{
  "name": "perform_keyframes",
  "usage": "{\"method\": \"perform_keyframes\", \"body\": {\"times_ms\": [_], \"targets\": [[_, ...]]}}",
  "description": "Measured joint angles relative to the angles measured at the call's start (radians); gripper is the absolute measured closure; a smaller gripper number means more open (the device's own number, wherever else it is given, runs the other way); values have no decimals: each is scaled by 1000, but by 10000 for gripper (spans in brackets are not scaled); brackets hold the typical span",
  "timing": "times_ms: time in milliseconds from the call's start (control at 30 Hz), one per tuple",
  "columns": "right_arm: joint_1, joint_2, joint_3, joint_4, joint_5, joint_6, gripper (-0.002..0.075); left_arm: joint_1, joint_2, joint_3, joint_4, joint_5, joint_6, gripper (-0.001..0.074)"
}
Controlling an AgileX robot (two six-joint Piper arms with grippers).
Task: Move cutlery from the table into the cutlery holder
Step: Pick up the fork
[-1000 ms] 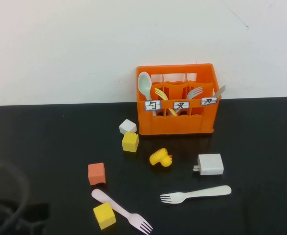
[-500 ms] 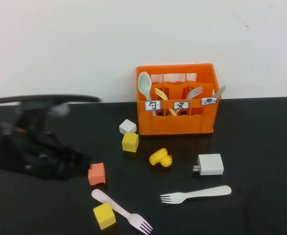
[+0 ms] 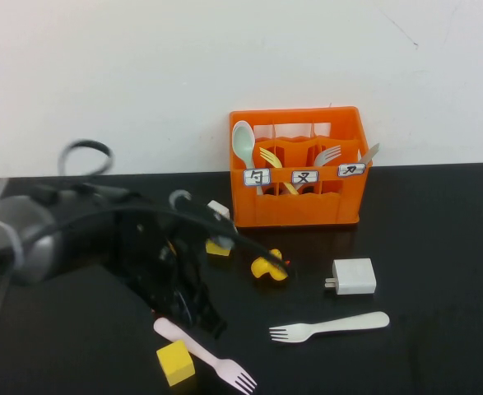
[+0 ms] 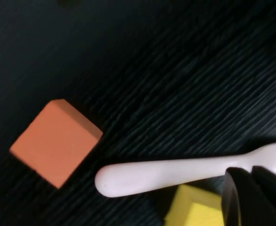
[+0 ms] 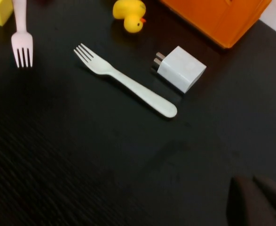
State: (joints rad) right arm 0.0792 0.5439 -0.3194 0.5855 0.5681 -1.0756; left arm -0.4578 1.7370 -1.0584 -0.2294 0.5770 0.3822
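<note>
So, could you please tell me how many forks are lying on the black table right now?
2: the pale pink plastic fork beside the yellow cube, under the left gripper, and the creamy white plastic fork near the white charger. Right gripper hovers nearby.

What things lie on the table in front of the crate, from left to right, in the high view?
Left gripper above the pink fork's handle → yellow cube → pink fork → duck → white fork → charger. The right gripper shows only in its wrist view.
</note>
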Motion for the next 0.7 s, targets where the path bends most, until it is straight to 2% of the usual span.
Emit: {"method": "perform_keyframes", "body": {"times_ms": [100, 233, 433, 533, 700], "targets": [[0, 0, 0, 5, -2, -2, 728, -27, 52, -4, 81, 0, 39, 666], [0, 0, 0, 7, -6, -2, 728, -46, 108, -8, 160, -25, 78, 526], [0, 0, 0, 14, -8, -3, 728, -47, 150, -17, 287, -2, 82, 353], [0, 0, 0, 15, -8, -3, 728, -47, 152, -17, 321, 6, 86, 316], [0, 0, 2, 22, -8, -3, 728, -52, 172, -20, 331, 6, 122, 303]]}}
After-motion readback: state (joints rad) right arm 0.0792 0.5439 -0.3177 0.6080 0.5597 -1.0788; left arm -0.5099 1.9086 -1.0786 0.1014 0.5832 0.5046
